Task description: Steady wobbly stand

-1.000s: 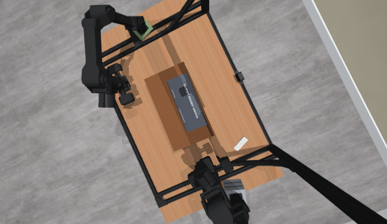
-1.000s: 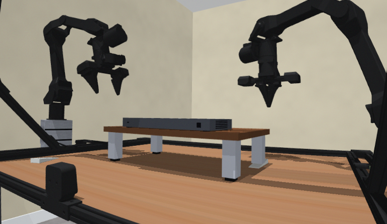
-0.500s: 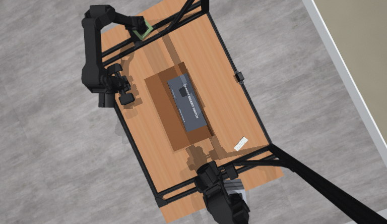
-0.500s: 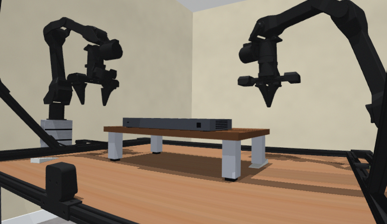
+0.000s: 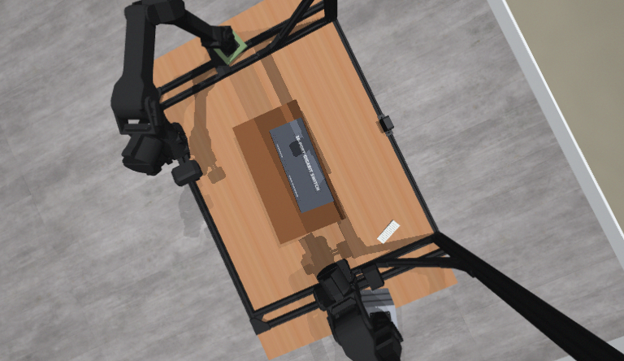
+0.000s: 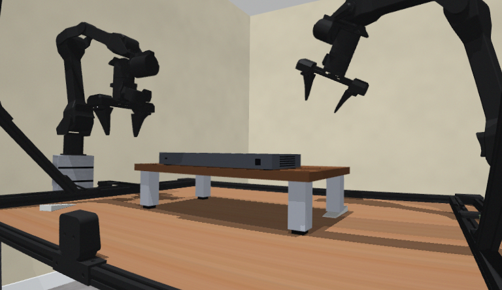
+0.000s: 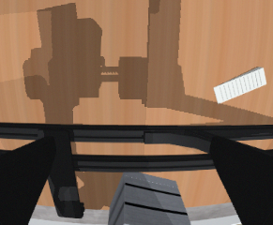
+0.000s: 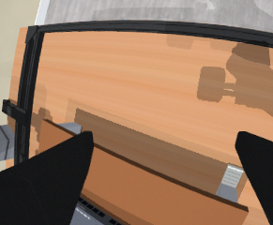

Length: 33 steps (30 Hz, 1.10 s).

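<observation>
The brown stand (image 5: 262,163) (image 6: 310,176) (image 8: 141,183) stands on pale legs and looks about level; any small tilt cannot be told. The dark network switch (image 5: 301,166) (image 6: 218,160) lies flat on its top. One wedge (image 6: 331,215) (image 8: 232,174) lies at the foot of the far right leg in the exterior view. Another white ribbed wedge (image 5: 388,231) (image 6: 51,207) (image 7: 240,85) lies loose on the table, away from the stand. My left gripper (image 6: 121,135) (image 7: 134,144) is open and empty, high above the table beyond the stand's end. My right gripper (image 6: 320,106) (image 8: 167,140) is open and empty, high above the stand's level.
A black frame (image 5: 413,182) (image 7: 103,136) runs around the table, with slanted posts at two corners. A small black box (image 5: 385,123) (image 6: 79,235) is mounted on one rail. A grey block (image 6: 74,161) (image 7: 152,202) stands under the left arm, and a green piece (image 5: 238,51) lies at the right arm's base.
</observation>
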Available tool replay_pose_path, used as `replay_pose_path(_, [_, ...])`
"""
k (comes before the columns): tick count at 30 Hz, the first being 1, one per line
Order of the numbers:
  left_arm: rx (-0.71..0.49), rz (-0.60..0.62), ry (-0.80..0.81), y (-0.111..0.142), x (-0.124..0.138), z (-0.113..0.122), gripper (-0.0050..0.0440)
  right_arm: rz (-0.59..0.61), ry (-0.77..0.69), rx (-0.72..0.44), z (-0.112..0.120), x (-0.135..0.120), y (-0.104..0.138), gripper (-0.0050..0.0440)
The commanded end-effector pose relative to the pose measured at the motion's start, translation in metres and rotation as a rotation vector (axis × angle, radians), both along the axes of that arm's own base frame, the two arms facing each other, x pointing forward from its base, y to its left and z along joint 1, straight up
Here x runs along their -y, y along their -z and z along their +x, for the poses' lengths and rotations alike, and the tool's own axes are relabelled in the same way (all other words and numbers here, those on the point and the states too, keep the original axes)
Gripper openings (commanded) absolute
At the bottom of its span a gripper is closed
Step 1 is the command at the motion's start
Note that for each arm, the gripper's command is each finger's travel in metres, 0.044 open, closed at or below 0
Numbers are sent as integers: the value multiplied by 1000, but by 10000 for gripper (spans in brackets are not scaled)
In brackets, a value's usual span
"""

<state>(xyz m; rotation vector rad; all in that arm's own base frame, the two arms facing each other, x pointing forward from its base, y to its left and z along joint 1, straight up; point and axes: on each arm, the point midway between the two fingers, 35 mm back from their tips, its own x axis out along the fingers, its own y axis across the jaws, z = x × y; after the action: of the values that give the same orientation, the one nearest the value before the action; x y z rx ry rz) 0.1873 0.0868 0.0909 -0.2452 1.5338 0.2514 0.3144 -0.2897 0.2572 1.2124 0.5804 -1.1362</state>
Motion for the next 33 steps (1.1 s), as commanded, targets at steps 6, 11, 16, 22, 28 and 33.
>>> replay_pose_path(6, [0, 0, 0, 0, 0, 0, 440, -146, -50, 106, 13, 12, -37, 440])
replay_pose_path(11, [0, 0, 0, 0, 0, 0, 440, -365, -112, 246, 26, 23, -98, 440])
replay_pose_path(16, [0, 0, 0, 0, 0, 0, 440, -503, -141, 323, 28, 26, -138, 440])
replay_pose_path(22, [0, 0, 0, 0, 0, 0, 440, -540, -142, 340, 25, 22, -149, 440])
replay_pose_path(28, [0, 0, 0, 0, 0, 0, 440, -799, -176, 468, 19, 17, -226, 440])
replay_pose_path(33, [0, 0, 0, 0, 0, 0, 440, -932, -184, 527, 11, 10, -264, 440])
